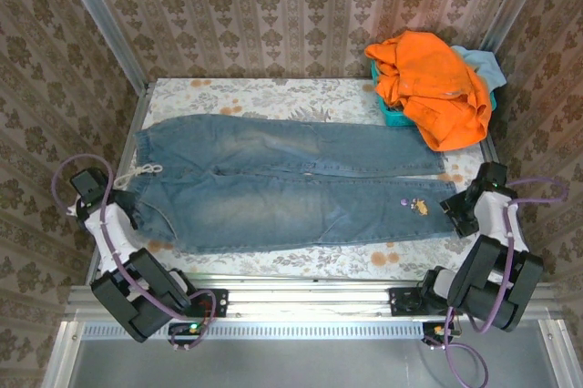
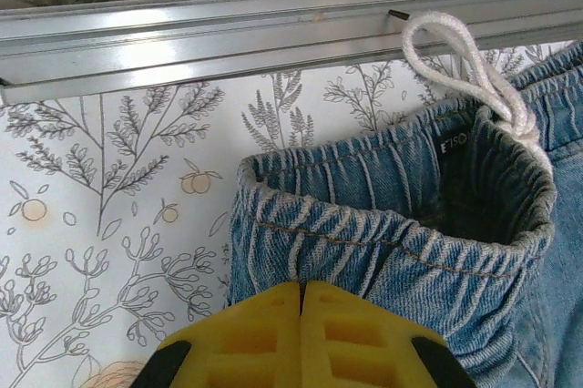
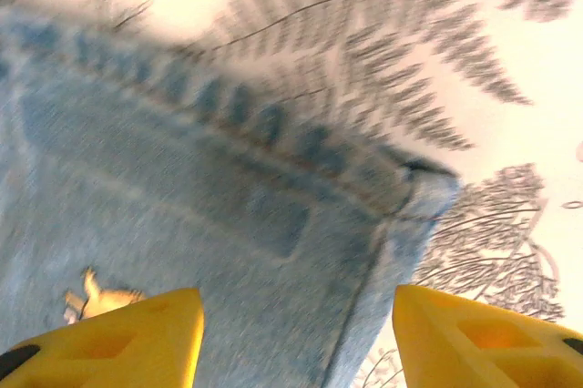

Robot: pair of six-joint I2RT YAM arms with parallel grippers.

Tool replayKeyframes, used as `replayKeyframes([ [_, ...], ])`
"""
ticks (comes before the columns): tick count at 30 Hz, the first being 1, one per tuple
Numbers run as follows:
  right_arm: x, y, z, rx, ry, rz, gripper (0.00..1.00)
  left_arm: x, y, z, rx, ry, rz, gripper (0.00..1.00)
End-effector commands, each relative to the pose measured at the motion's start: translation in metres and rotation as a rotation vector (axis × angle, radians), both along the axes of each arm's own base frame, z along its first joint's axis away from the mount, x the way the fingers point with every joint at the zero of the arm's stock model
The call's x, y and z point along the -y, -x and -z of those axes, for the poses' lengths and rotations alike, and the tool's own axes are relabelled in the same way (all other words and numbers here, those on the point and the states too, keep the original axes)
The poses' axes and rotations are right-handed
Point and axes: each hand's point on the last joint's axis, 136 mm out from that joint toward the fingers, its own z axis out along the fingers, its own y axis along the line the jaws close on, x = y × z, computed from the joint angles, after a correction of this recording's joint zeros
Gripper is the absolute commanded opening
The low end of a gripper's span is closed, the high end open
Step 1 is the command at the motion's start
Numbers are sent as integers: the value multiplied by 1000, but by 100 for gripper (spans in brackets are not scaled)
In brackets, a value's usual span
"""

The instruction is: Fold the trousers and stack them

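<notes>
Top external view: shows the trousers (image 1: 291,188) spread flat along the tabletop (image 1: 273,92), waist left, hems right. Could lose the hem corner (image 3: 428,188) by closing the right hand (image 3: 296,301), parted astride it, too shallow; blurred, so hard to judge depth. Holds the left hand (image 2: 301,315) pressed together, raised at the waistband (image 2: 392,242), perhaps pinching no cloth.

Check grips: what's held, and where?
The left gripper looks shut and empty over the trousers at the waistband edge; right gripper open over the leg hem, holding nothing.

High overview; wrist close-ups on trousers (image 1: 291,188)
</notes>
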Motion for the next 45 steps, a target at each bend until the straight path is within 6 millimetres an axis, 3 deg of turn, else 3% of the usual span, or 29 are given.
replayKeyframes([
  [1, 16, 11, 13, -27, 31, 100, 61, 5, -9, -8, 24, 5, 20, 0],
  [8, 13, 17, 26, -39, 1, 116, 59, 6, -8, -25, 13, -28, 37, 0],
  [14, 18, 4, 25, 5, 4, 123, 47, 8, -6, -33, 15, -47, 46, 0],
  [15, 17, 4, 25, 6, 1, 127, 44, 8, -7, -33, 16, -44, 48, 0],
  [19, 20, -6, 24, 55, 5, 124, 8, 8, -10, -36, 26, -44, 56, 0],
  [21, 18, -9, 23, 70, -6, 118, 1, 8, -12, -39, 33, -40, 60, 0],
  [23, 17, -10, 17, 88, 4, 108, 0, 8, -14, -45, 39, -46, 66, 0],
  [27, 10, -11, -12, 171, 25, 88, 0, 10, -15, -60, 64, -53, 72, 0],
  [34, -1, -26, -91, 406, 53, 55, 0, 18, -10, -113, 137, -78, 101, 0],
  [40, -19, -30, -161, 617, 59, 22, 0, 28, 11, -148, 215, -65, 93, 0],
  [45, -35, -30, -199, 700, 64, -33, 0, 43, 36, -173, 270, -68, 74, 0],
])
